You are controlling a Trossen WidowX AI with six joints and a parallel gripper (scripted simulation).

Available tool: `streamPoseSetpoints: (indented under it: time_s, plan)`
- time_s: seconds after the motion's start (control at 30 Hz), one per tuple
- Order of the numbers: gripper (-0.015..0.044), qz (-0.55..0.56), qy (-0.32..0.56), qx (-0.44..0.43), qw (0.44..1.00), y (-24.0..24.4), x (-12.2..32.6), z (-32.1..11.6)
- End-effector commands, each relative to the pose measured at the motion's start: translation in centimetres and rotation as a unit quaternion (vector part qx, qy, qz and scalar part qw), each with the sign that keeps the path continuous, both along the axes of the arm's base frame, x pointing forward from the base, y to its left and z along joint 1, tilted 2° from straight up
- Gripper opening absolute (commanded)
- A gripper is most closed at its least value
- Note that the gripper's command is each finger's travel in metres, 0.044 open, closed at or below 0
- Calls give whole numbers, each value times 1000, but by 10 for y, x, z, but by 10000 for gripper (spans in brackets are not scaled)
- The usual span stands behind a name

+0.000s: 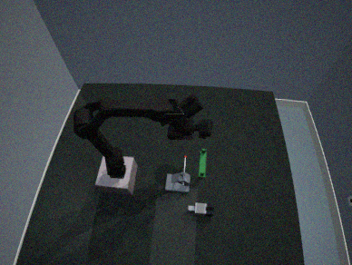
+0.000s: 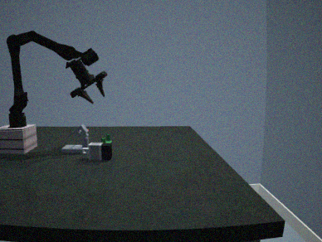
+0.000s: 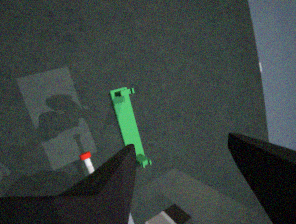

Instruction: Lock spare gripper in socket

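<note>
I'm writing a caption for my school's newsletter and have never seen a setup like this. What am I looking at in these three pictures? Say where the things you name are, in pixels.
One black jointed robot arm stands on a pale block point(image 1: 129, 183) point(image 2: 18, 141). The first picture looks down from above, the second from the side, the third from the wrist, past the dark fingers of its hand point(image 2: 99, 100) point(image 3: 181, 142). On the dark table lie a grey mount point(image 1: 172, 182) point(image 2: 71, 148) with a red-tipped white pin point(image 1: 184, 164) point(image 3: 88, 164), a long green piece point(image 1: 202, 163) point(image 3: 128, 122), and a white-and-black block-shaped part point(image 1: 200, 208) point(image 2: 96, 152). The hand is open, holding nothing.

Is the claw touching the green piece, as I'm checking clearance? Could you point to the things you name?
Apart. The exterior view shows the claw point(image 1: 206, 128) point(image 2: 99, 99) point(image 3: 181, 145) well above the green piece point(image 1: 202, 163) point(image 2: 107, 141) point(image 3: 128, 122), background between them.
</note>
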State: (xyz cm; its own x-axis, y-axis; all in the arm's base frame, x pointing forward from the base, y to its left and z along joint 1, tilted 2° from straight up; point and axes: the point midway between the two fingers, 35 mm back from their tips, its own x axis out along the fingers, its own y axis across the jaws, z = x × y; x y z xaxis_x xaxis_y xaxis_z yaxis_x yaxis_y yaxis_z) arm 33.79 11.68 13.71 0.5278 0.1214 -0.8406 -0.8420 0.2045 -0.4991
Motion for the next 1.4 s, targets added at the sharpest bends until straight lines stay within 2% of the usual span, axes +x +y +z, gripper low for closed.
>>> streamPoseSetpoints:
  time_s: [0.0,0.47,0.57,0.73,1.37]
  plan:
    - [300,66,267,-62,960,-35,-41,-27]
    - [300,66,267,-62,960,-35,-41,-27]
    - [300,66,267,-62,960,-36,-38,-43]
    - [300,66,267,-62,959,-42,-37,-95]
    - [300,66,267,-62,959,-40,-36,-121]
